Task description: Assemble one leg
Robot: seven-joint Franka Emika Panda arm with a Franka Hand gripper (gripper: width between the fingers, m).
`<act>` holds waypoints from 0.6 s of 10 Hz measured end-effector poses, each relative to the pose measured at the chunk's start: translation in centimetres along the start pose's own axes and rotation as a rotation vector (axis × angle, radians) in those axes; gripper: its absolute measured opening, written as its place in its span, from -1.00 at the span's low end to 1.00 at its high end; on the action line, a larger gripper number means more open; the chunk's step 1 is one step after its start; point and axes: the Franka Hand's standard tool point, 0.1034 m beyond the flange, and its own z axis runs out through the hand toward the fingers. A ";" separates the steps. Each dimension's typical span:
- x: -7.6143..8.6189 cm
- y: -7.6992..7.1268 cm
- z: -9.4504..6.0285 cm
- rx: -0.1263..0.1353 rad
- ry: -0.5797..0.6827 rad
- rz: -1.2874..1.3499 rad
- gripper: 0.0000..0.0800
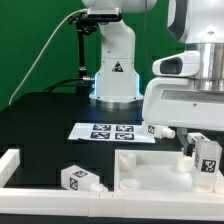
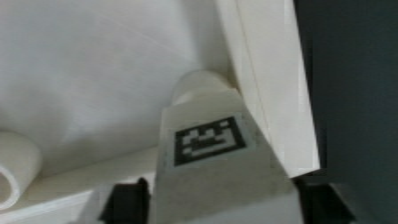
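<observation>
My gripper point(image 1: 205, 162) is closing on a leg point(image 1: 208, 153), a small white blocky peg with a black-and-white tag. The leg stands upright over the corner of the big white panel point(image 1: 150, 165) on the exterior view's right. In the wrist view the leg point(image 2: 210, 140) stands between my dark fingers point(image 2: 125, 200), with its far end close to the panel's raised rim point(image 2: 267, 90). I cannot tell whether the leg's end touches the panel. Another leg point(image 1: 80, 180) lies on the table near the front, left of the panel.
The marker board point(image 1: 112, 131) lies flat behind the panel. A third leg point(image 1: 157, 129) lies at its right end. A white rail point(image 1: 10, 165) runs along the exterior view's left. The arm's base point(image 1: 115, 75) stands at the back. A rounded white shape point(image 2: 15, 160) shows on the panel in the wrist view.
</observation>
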 end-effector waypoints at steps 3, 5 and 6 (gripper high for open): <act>0.0 0.1 0.0 0.000 0.000 0.221 -0.29; 0.1 0.2 0.1 -0.006 0.002 0.439 -0.29; 0.1 0.4 0.1 -0.006 0.000 0.547 -0.29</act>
